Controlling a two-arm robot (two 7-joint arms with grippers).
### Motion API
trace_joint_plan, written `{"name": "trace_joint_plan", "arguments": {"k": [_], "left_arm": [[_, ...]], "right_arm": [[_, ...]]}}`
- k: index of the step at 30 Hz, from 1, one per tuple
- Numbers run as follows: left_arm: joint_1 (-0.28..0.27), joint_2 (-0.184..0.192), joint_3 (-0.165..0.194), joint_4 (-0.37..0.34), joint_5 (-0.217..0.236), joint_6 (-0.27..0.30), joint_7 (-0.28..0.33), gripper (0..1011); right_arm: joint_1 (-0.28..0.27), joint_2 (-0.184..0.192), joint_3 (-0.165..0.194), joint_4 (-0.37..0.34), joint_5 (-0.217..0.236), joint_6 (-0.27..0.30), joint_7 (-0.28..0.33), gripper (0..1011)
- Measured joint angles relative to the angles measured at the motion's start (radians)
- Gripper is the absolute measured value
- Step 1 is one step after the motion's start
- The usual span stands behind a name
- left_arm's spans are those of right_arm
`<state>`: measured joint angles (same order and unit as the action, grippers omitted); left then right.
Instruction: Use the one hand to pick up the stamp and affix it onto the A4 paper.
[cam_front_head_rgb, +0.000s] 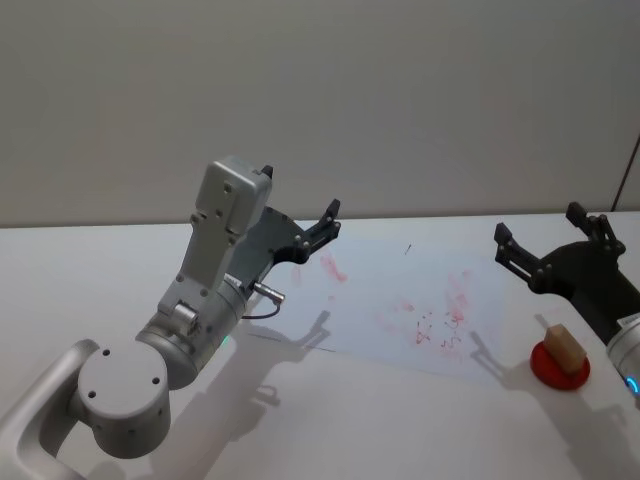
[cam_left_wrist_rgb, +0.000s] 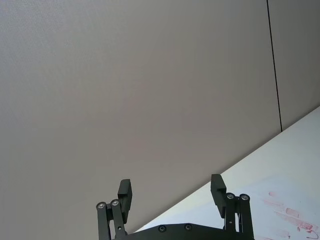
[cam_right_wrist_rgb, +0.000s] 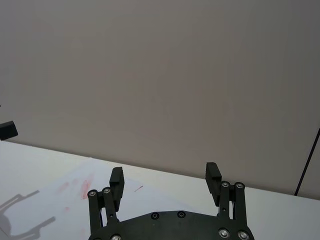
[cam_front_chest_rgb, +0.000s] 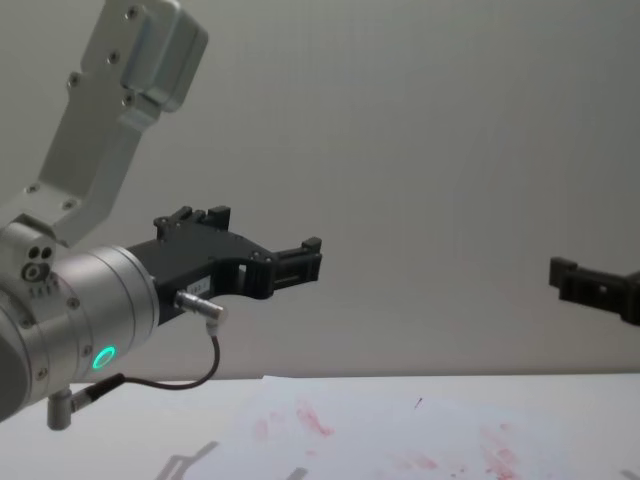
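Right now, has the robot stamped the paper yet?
Not yet. Done: nothing; the stamp sits ungripped on its red pad. In hand: the right gripper hangs near it, jaws open and empty. The left gripper is raised, idle. To do: grab the stamp and press it on the smeared paper.

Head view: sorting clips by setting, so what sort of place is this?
Probably a robot test bench: plain white table, bare wall, ink-smeared A4 paper and a stamp on a red pad.

You see your left gripper (cam_front_chest_rgb: 305, 262) held high over the left end of the red-smeared A4 paper (cam_front_chest_rgb: 400, 440), and your right gripper (cam_front_chest_rgb: 578, 281) showing at the right edge.
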<state>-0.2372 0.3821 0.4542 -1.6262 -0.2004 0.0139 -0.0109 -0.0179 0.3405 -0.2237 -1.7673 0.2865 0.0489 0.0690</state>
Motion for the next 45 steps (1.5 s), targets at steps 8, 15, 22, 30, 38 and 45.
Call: {"name": "trace_joint_plan", "arguments": {"k": [8,15,22,30,38,45], "left_arm": [[0.000,0.000,0.000,0.000,0.000,0.000,0.000,1001],[0.000,0.000,0.000,0.000,0.000,0.000,0.000,1001],[0.000,0.000,0.000,0.000,0.000,0.000,0.000,1001],[0.000,0.000,0.000,0.000,0.000,0.000,0.000,1001],[0.000,0.000,0.000,0.000,0.000,0.000,0.000,1001],[0.000,0.000,0.000,0.000,0.000,0.000,0.000,1001]], "right_arm": [[0.003,-0.003,-0.003,0.001,0.002,-0.014,-0.003,1001],[0.003,-0.003,-0.002,0.001,0.002,-0.015,-0.003,1001],[0.003,-0.003,-0.002,0.001,0.002,-0.015,-0.003,1001],[0.003,-0.003,-0.002,0.001,0.001,-0.015,-0.002,1001],[-0.001,0.001,0.001,-0.002,0.002,-0.014,-0.002,1001],[-0.042,0.038,0.023,-0.029,0.023,-0.001,-0.023,1001]]}}
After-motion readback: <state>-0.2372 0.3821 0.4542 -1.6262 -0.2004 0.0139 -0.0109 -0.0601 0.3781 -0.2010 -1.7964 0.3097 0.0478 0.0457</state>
